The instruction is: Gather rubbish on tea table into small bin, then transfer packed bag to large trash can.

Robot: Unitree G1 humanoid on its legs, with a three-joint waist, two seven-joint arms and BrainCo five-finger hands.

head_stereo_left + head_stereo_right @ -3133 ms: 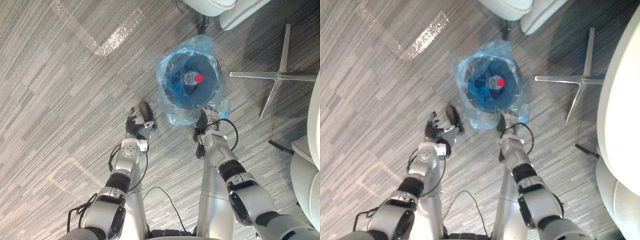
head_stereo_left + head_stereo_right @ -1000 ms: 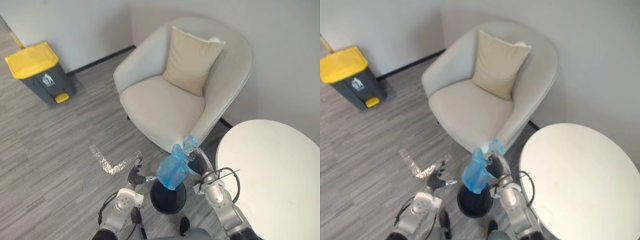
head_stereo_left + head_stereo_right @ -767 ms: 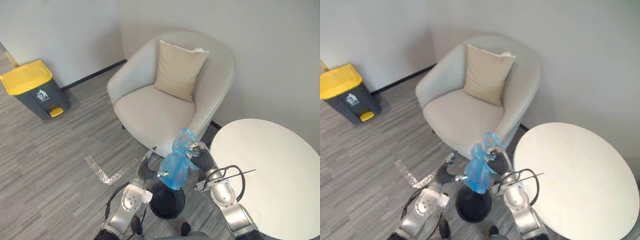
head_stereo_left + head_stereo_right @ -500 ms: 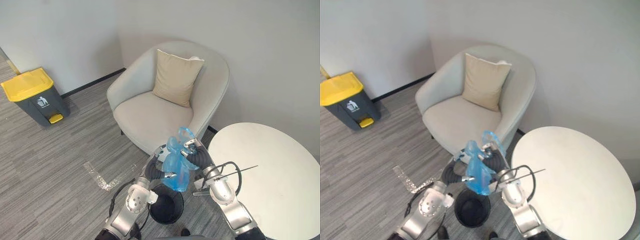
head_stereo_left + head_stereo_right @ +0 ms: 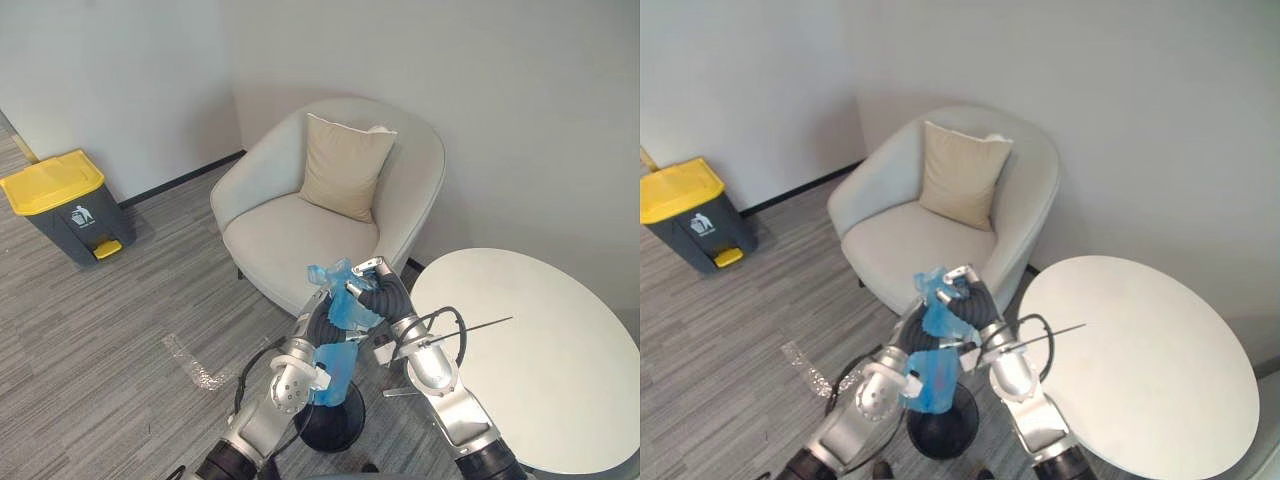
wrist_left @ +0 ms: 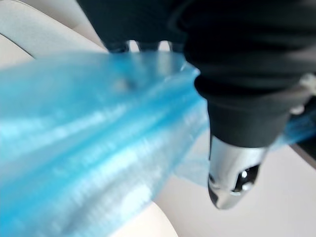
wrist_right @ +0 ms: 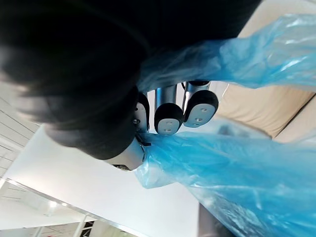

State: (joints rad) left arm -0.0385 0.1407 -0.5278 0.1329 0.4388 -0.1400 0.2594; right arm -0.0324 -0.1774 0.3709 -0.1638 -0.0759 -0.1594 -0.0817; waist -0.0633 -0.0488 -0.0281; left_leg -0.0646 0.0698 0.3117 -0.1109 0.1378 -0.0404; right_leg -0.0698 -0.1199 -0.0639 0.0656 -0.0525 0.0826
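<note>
A blue plastic bag [image 5: 345, 312] hangs in the air between both hands, above the small black bin [image 5: 330, 425] on the floor. My right hand [image 5: 383, 297] holds the bag's top; its fingers [image 7: 168, 118] curl round the gathered plastic [image 7: 237, 173]. My left hand [image 5: 316, 322] is against the bag from the other side. The plastic [image 6: 89, 148] runs between its thumb [image 6: 231, 173] and the fingers behind it. The bag's lower part [image 5: 933, 375] droops in front of my left wrist. The large grey trash can with a yellow lid [image 5: 55, 200] stands by the far left wall.
A cream armchair [image 5: 300, 230] with a beige cushion [image 5: 345, 165] stands straight ahead behind the bag. The round white tea table [image 5: 530, 350] is at the right. Grey carpet lies open between me and the large can, with a strip of tape [image 5: 190, 360] on it.
The camera rose from the floor to the room. My right hand lifted the bag out of the small bin, and my left hand came up from low left and reached it.
</note>
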